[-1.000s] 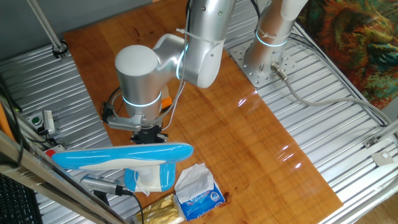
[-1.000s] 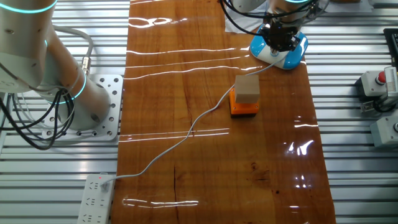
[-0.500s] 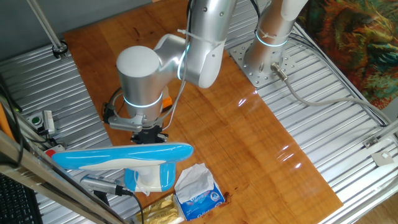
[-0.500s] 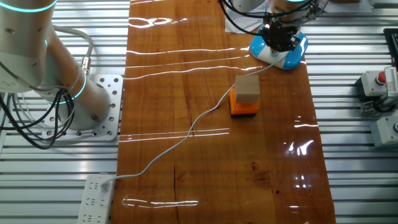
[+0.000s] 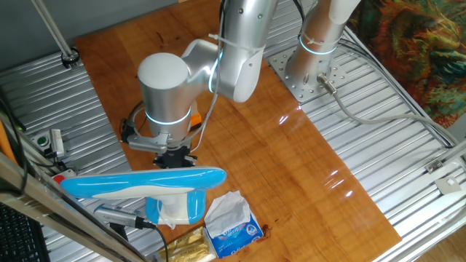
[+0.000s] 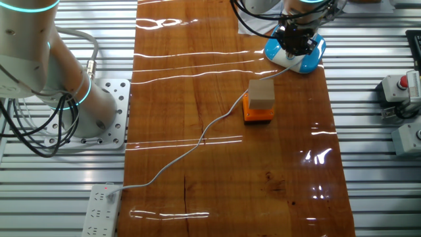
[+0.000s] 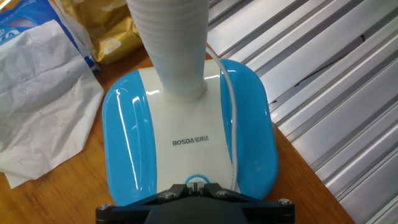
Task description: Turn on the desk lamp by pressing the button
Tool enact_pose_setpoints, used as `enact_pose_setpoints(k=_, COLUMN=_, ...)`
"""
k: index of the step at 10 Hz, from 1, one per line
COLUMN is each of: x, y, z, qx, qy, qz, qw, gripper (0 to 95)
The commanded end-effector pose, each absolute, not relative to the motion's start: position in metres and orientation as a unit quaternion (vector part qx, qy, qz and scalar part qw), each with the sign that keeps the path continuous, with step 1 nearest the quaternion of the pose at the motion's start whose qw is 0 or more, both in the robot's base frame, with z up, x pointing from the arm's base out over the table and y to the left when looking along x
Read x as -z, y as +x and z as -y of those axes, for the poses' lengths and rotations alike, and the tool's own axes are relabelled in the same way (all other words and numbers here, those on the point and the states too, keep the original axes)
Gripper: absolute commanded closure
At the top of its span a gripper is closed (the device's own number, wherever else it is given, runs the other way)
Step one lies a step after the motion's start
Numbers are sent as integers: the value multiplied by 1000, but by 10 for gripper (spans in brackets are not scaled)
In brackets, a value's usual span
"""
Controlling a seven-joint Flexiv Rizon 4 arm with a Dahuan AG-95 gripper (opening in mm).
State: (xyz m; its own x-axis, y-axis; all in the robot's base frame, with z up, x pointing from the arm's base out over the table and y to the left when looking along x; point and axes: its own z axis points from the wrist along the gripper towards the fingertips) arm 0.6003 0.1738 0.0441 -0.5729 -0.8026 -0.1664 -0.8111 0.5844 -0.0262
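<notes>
The desk lamp has a long light-blue and white oval head (image 5: 142, 182) and a glossy blue and white base (image 7: 186, 124), which also shows in the other fixed view (image 6: 309, 59). Its white neck (image 7: 171, 43) rises from the base. A round button with a blue ring (image 7: 189, 179) sits at the near end of the base. My gripper (image 7: 197, 185) is shut, fingertips together right at the button ring; I cannot tell if they touch it. The gripper also shows above the base (image 6: 294, 45) and behind the lamp head (image 5: 175, 156).
A tissue packet (image 5: 233, 222) with white tissue (image 7: 37, 93) and a gold packet (image 7: 109, 31) lie beside the base. An orange block with a tan box (image 6: 260, 100) stands mid-table. The thin white cord (image 6: 197, 141) runs to a power strip (image 6: 102, 207). Metal slats (image 7: 323, 74) border the wood.
</notes>
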Motion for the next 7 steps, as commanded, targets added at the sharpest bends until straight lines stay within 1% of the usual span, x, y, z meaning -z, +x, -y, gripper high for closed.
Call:
enact_pose_setpoints(k=1, x=-43, y=602, z=-174, qx=-26, qy=-454, qz=-887, qw=82, gripper=950)
enact_pose_setpoints(k=7, x=-42, y=605, z=-174, qx=-23, qy=-462, qz=-883, qw=85, gripper=950)
